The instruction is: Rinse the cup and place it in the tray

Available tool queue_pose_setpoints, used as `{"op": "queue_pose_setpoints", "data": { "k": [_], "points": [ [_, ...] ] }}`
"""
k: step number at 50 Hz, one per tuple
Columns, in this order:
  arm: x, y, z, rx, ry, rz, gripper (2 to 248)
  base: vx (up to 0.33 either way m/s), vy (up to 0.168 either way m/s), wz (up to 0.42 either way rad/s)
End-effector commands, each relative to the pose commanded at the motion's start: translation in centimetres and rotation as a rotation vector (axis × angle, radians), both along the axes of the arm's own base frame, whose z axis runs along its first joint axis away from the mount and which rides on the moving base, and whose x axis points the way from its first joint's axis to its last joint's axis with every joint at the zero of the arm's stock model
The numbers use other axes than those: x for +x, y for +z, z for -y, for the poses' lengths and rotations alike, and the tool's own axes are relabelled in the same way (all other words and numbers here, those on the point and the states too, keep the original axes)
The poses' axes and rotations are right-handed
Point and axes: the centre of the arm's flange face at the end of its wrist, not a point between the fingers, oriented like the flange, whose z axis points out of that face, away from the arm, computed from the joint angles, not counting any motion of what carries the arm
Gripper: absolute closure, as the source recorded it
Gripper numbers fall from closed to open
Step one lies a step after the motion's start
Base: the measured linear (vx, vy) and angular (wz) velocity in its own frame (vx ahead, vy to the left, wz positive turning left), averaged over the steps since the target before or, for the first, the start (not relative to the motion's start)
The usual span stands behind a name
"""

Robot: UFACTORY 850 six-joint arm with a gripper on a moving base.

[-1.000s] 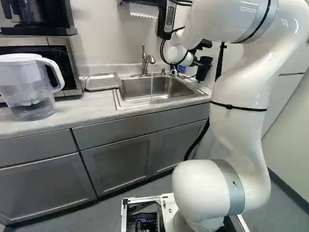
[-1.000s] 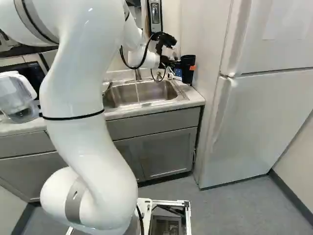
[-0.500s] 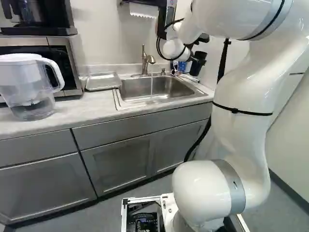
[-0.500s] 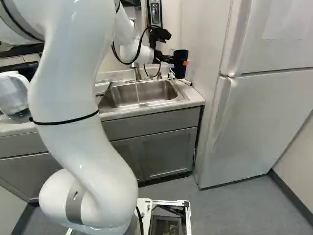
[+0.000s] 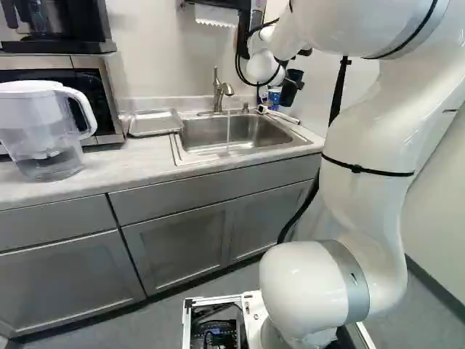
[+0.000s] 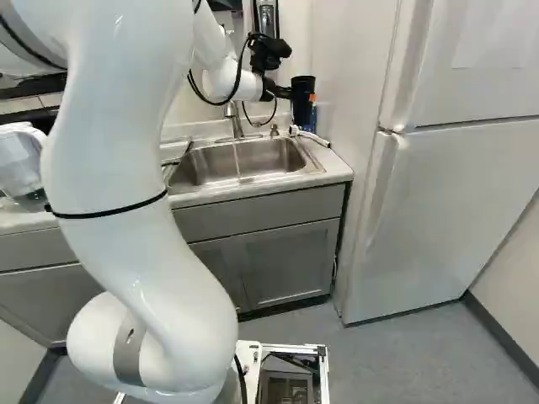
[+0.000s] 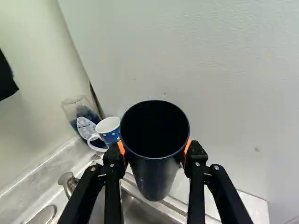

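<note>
My gripper is above the counter's far right corner, seen in the right base view. It holds the dark cup off the counter. In the wrist view the gripper has its orange pads against both sides of the cup, whose open mouth faces the camera. Water runs in a thin stream from the faucet into the steel sink, to the cup's left. The metal tray lies on the counter left of the sink.
A patterned mug and a clear container stand by the wall beyond the cup. A white handled item lies by the sink's right corner. A water pitcher is left of the tray. A fridge stands at the right.
The arm has carried the cup upward and leftward in both base views, uncovering the things in the corner behind it. The base and tray stay put, and the faucet still runs.
</note>
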Motion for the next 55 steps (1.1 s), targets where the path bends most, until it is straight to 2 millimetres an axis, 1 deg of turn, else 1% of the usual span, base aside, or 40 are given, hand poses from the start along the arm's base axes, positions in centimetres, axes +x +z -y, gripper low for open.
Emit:
{"op": "queue_pose_setpoints", "data": {
  "k": [14, 26, 41, 55],
  "points": [
    [0.1, 0.2, -0.2, -0.047, 0.082, -0.019, 124, 0.000, 0.000, 0.000],
    [-0.6, 0.4, 0.1, -0.100, 0.140, -0.038, 124, 0.000, 0.000, 0.000],
    [-0.2, 0.6, -0.4, -0.173, 0.232, -0.059, 124, 0.000, 0.000, 0.000],
    [0.2, 0.8, -1.1, -0.155, 0.307, -0.018, 124, 0.000, 0.000, 0.000]
  ]
}}
